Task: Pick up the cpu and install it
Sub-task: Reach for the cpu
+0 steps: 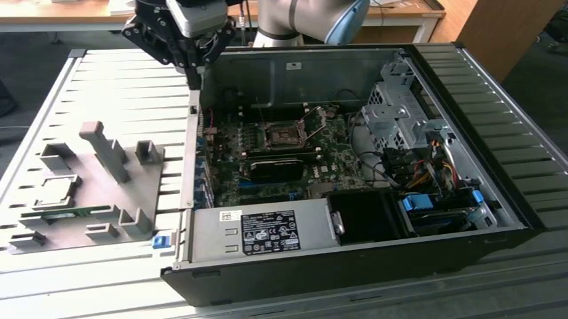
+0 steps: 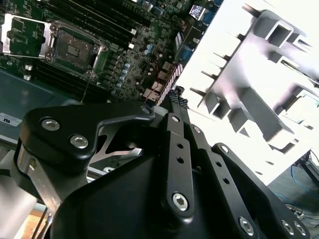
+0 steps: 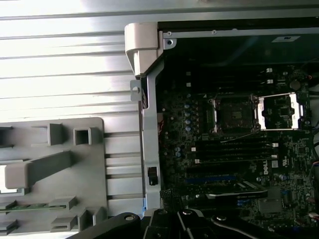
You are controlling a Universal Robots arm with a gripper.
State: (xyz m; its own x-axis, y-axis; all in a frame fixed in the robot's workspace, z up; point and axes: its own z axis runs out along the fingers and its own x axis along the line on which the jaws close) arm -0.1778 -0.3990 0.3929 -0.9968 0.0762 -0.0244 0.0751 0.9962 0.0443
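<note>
One cpu (image 1: 56,191) to move, and it lies flat in a recess of the grey fixture plate (image 1: 93,196) at the exterior view's left, silvery top up, just beside the green memory stick (image 1: 53,214). I judge the plate is there to keep the chip square and at a known spot rather than loose on the slatted worktop (image 1: 116,86).

My tool (image 1: 193,85) hangs high over the wall of the open computer case (image 1: 355,279) nearest the fixture, between plate and motherboard (image 1: 266,166) and well apart from the chip. In the second wrist view its fingertips (image 2: 174,97) are pressed together to a narrow point with nothing between them, so I am carrying nothing.

Inside the case the socket (image 1: 286,136) sits bare, its load plate (image 1: 320,116) swung up and back. I take that as the seat being readied to receive the chip. In the first wrist view the open frame lies just beside the socket. By my reading, the pick-up is not yet done.
</note>
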